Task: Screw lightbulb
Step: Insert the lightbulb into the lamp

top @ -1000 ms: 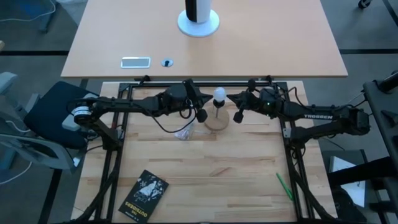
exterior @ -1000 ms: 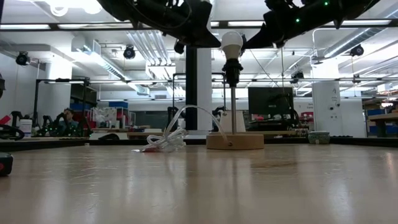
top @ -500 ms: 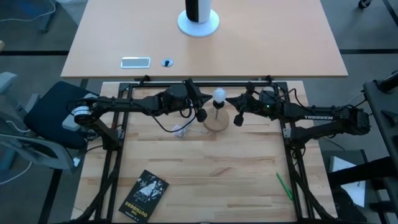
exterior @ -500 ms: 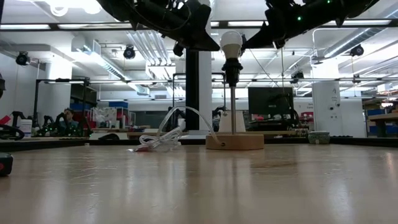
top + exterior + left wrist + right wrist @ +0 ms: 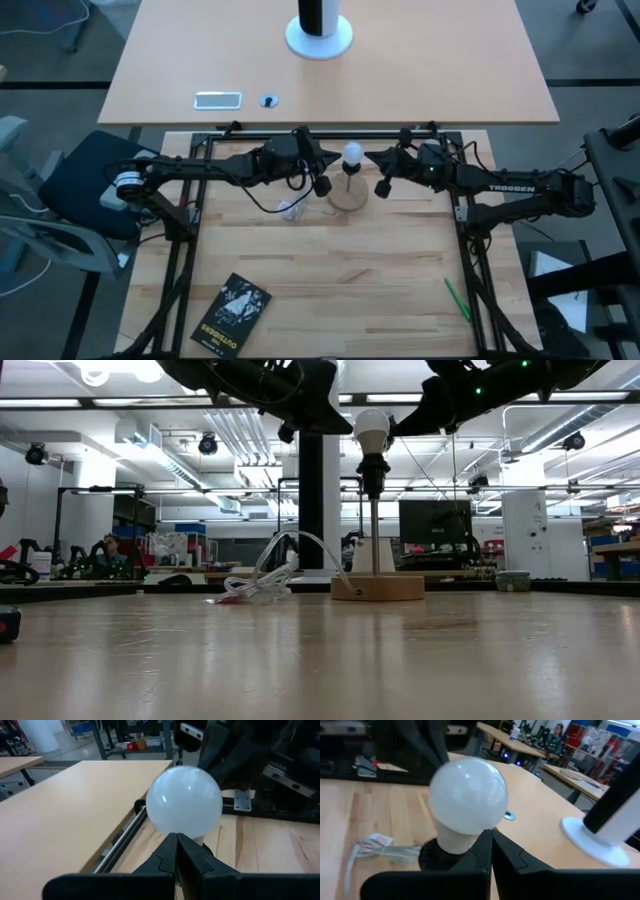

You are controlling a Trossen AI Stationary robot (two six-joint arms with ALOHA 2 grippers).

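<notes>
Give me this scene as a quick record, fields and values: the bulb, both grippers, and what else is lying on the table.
lightbulb: white globe seated upright in the black socket of a stand
stand: thin post on a round wooden base
left gripper: beside the bulb, jaws shut, holding nothing
right gripper: on the bulb's other side, jaws shut, holding nothing
cable: white, bundled beside the base
other items: book, green pen

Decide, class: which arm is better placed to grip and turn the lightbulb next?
Neither clearly. The lightbulb sits in the socket on the wooden stand, flanked by the left gripper and right gripper, both shut and about equally near. Marginally the right, whose wrist view shows the bulb's neck.
</notes>
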